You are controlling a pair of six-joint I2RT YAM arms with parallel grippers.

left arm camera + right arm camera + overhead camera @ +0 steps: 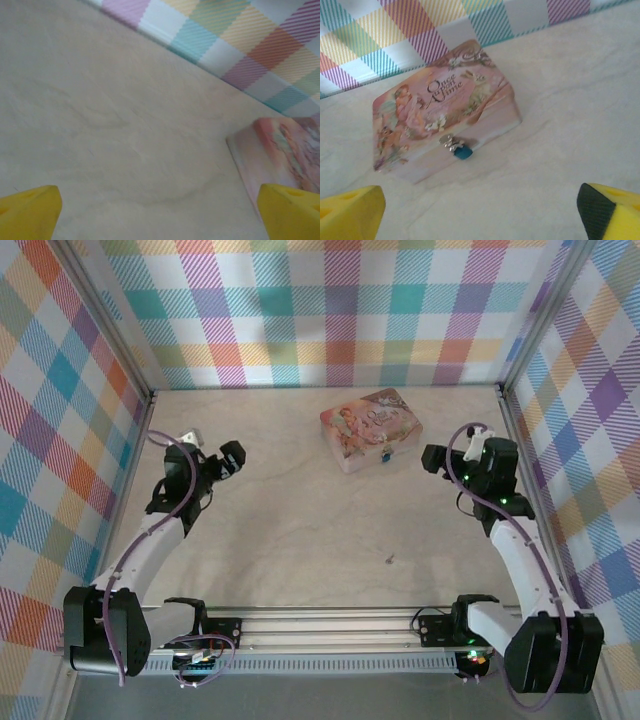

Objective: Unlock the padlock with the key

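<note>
- My left gripper [157,200] and right gripper [481,200] both gape wide, empty.
- Padlock [464,151] hangs on the pink tin's [435,100] front, just ahead of the right gripper.
- Key [389,560] lies on the table [280,510] toward the near edge, right arm closer I reckon; axis too tiny to read.

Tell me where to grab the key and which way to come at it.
The key lies flat on the table, apart from the pink tin, so come straight down and pinch across its thin width. It is too small here to tell head from blade. The open right tool looks the nearer one.
</note>
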